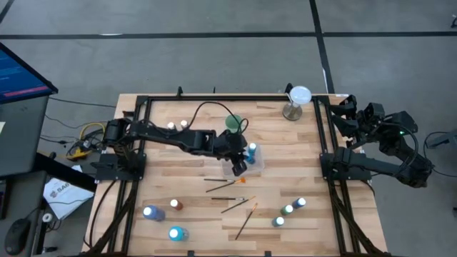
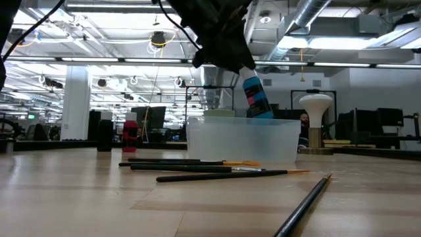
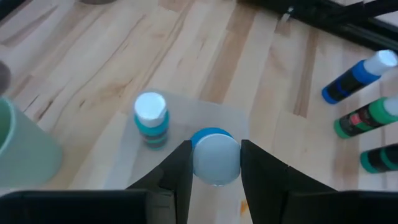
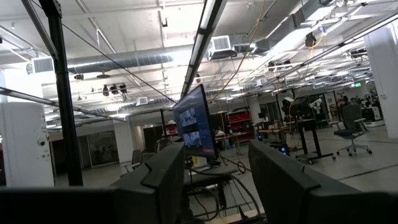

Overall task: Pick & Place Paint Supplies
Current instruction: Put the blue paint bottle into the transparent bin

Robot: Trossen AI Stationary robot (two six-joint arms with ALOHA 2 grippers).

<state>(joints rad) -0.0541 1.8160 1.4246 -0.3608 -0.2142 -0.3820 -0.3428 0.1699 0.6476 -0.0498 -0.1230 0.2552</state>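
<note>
My left gripper (image 1: 238, 163) hangs over the clear plastic tray (image 1: 258, 165) at the table's middle, shut on a blue paint bottle (image 2: 256, 97). A second blue bottle with a white cap (image 3: 151, 118) stands upright in the tray. Several thin paintbrushes (image 1: 227, 190) lie flat on the wood just nearer than the tray. More white-capped bottles stand near right (image 1: 288, 210), near left (image 1: 150, 212) and far left (image 1: 178, 125). My right gripper (image 4: 214, 180) waits open, raised at the table's right edge. My left gripper pinches the blue bottle's capped top end (image 3: 214, 163) between its two fingers (image 3: 180, 171), one on each side. The fingers slant down from the table's left. The bottle hangs tilted below them (image 2: 258, 105), clear of the tray, bottom end down inside the tray's rim line.
A green cup (image 1: 233, 123) stands just beyond the tray, close to my left arm. A white hourglass-shaped stand (image 1: 296, 101) is at the far right corner. A black frame (image 1: 325, 135) borders the table. Bare wood lies between the tray and the right-hand bottles.
</note>
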